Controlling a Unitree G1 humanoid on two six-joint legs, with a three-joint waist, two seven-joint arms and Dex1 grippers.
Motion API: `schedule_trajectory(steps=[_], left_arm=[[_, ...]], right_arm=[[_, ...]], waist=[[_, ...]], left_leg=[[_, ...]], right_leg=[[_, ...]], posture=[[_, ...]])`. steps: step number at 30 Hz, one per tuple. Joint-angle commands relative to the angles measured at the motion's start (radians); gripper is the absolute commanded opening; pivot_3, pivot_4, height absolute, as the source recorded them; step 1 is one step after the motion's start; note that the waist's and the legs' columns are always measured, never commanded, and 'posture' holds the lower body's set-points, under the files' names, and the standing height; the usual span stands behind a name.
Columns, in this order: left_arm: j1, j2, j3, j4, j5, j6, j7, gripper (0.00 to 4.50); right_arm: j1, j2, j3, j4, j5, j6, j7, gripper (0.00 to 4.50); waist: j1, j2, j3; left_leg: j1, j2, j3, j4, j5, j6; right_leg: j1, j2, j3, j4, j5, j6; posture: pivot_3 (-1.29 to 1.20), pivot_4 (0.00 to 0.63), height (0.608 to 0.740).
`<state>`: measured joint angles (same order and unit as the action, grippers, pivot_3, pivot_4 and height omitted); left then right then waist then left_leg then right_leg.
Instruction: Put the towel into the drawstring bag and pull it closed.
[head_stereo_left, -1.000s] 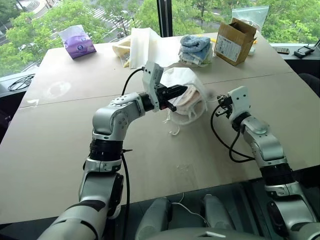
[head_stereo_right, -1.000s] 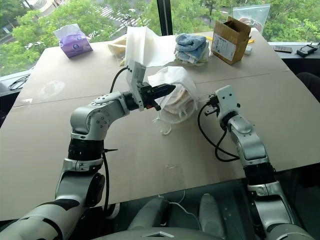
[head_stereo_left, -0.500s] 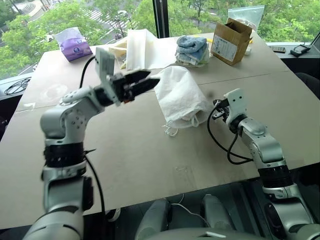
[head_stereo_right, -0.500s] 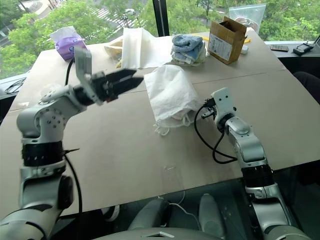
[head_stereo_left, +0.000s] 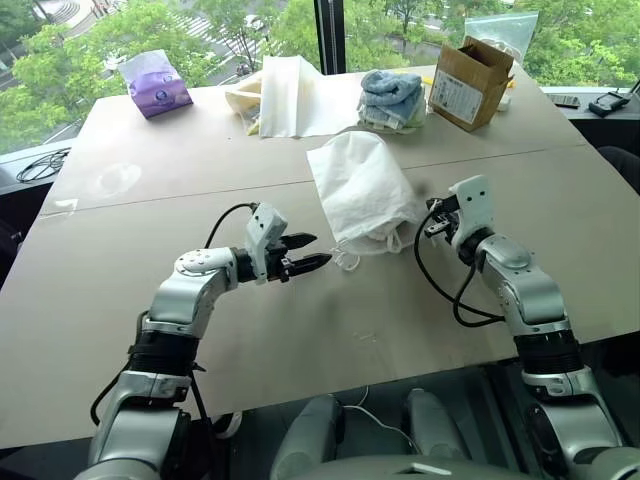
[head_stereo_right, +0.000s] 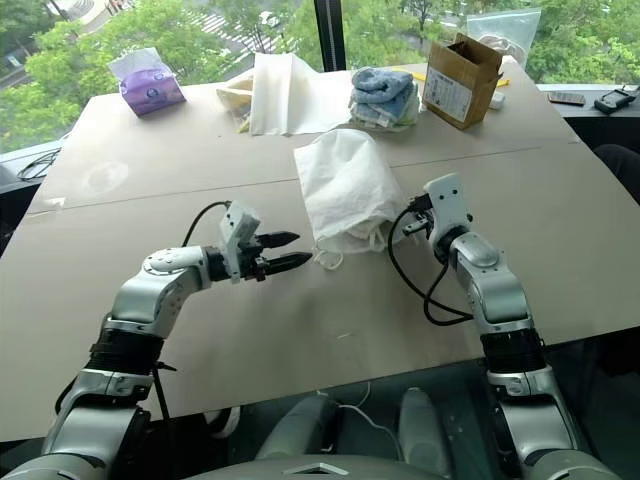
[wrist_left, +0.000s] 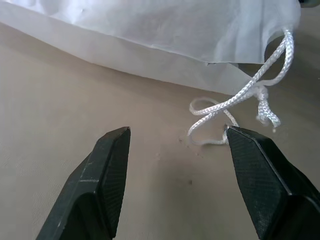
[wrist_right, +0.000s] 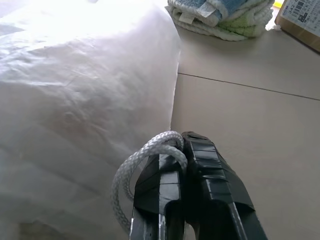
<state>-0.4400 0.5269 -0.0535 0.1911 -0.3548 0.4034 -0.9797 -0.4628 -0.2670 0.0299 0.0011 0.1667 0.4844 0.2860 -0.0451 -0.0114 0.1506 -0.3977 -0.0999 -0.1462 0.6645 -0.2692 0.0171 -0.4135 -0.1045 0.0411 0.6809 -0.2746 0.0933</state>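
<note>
1. Moved since a second ago: left hand, then raised at the mouth of the drawstring bag, now sits low over the tabletop at the bag's 7 o'clock, its fingers spread wide and empty. The bag, then held up with its mouth open, now lies bulging on the tabletop.

2. Right hand: unchanged in place, at the bag's 4 o'clock; fingers pinched tight on a white cord loop from the bag's mouth.

3. Drawstring bag: thin, crinkly white fabric, judged very light and limp, likely to slide or lift if tugged from one side only. It lies mid-tabletop, mouth toward the robot at 6 o'clock.

4. Loose cord end: knotted twisted rope, lying on the tabletop just in front of the left hand, touching or nearly touching one fingertip. Judged the best place to take hold; it is thin and flat to the surface, so a low, pinching grip is needed.

5. Towel: not directly visible; the bag's bulge near its mouth suggests it is inside.

6. Other containers: brown cardboard box at 1 o'clock, open, contents unclear; purple tissue pack at 10 o'clock, tissue showing at the top.

7. Other cloth: blue-and-white stacked towels and cream sheets, at 12 o'clock, right behind the bag.
</note>
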Motion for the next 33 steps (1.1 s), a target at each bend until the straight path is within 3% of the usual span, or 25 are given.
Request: schedule_trajectory(steps=[1, 9, 12, 17, 21, 25, 31, 33], left_arm=[[-0.025, -0.051, -0.007, 0.024, 0.017, -0.062, 0.020, 3.13], [-0.028, -0.098, -0.010, 0.065, 0.029, -0.098, 0.002, 3.13], [-0.017, -0.103, -0.015, 0.060, 0.038, -0.116, -0.002, 2.32], [-0.003, -0.104, -0.009, 0.051, 0.063, -0.132, 0.046, 0.04], [0.009, -0.104, 0.025, 0.078, 0.108, -0.198, 0.148, 0.04], [-0.010, -0.127, 0.121, 0.138, 0.212, -0.403, 0.426, 0.04], [-0.017, -0.162, 0.158, 0.188, 0.308, -0.578, 0.639, 0.04], [-0.036, -0.156, 0.198, 0.220, 0.359, -0.602, 0.786, 0.04]], right_arm=[[-0.034, 0.023, -0.047, -0.056, 0.038, 0.014, -0.013, 0.00], [-0.024, 0.027, -0.052, -0.065, 0.031, 0.026, -0.014, 0.00], [-0.019, 0.025, -0.055, -0.071, 0.030, 0.033, -0.012, 0.00], [-0.017, 0.024, -0.059, -0.074, 0.028, 0.036, -0.013, 0.00], [-0.017, 0.011, -0.085, -0.064, 0.004, 0.023, -0.050, 0.00], [-0.021, 0.009, -0.226, -0.020, -0.024, 0.002, -0.216, 0.00], [-0.009, -0.008, -0.293, -0.022, -0.037, -0.004, -0.284, 0.00], [-0.009, -0.010, -0.323, -0.017, -0.038, 0.001, -0.322, 0.00]], waist=[[0.000, 0.000, 0.000], [0.001, 0.000, 0.000], [0.001, 0.000, 0.000], [0.000, 0.000, 0.000], [0.001, 0.000, 0.000], [0.005, 0.000, 0.000], [0.004, 0.000, 0.000], [0.003, 0.000, 0.000]], left_leg=[[0.000, 0.000, 0.000, 0.000, 0.000, 0.000], [0.000, 0.000, 0.000, 0.000, 0.000, 0.000], [0.000, 0.000, 0.000, 0.001, 0.000, 0.000], [0.000, 0.000, 0.000, 0.001, 0.000, 0.000], [0.000, 0.000, 0.000, 0.001, 0.000, 0.000], [0.000, 0.000, 0.000, 0.001, 0.000, 0.000], [0.000, 0.000, 0.000, 0.001, 0.000, 0.000], [0.000, 0.000, 0.001, 0.001, 0.000, 0.000]], right_leg=[[0.000, 0.000, 0.000, 0.000, 0.000, 0.000], [0.000, 0.000, 0.000, 0.001, 0.000, 0.000], [0.000, 0.000, 0.000, 0.001, 0.000, 0.000], [0.000, 0.000, 0.000, 0.001, 0.000, 0.000], [0.000, 0.000, 0.000, 0.001, 0.000, 0.000], [0.000, 0.000, 0.000, 0.001, 0.000, 0.000], [0.000, -0.001, 0.000, 0.001, 0.000, 0.000], [0.000, -0.001, 0.001, 0.001, 0.000, 0.000]], posture=[[0.00, 0.150, 0.740], [0.00, 0.150, 0.740], [0.00, 0.150, 0.740], [0.00, 0.150, 0.740], [0.00, 0.150, 0.740], [0.00, 0.150, 0.740], [0.00, 0.150, 0.740], [0.00, 0.150, 0.740]])
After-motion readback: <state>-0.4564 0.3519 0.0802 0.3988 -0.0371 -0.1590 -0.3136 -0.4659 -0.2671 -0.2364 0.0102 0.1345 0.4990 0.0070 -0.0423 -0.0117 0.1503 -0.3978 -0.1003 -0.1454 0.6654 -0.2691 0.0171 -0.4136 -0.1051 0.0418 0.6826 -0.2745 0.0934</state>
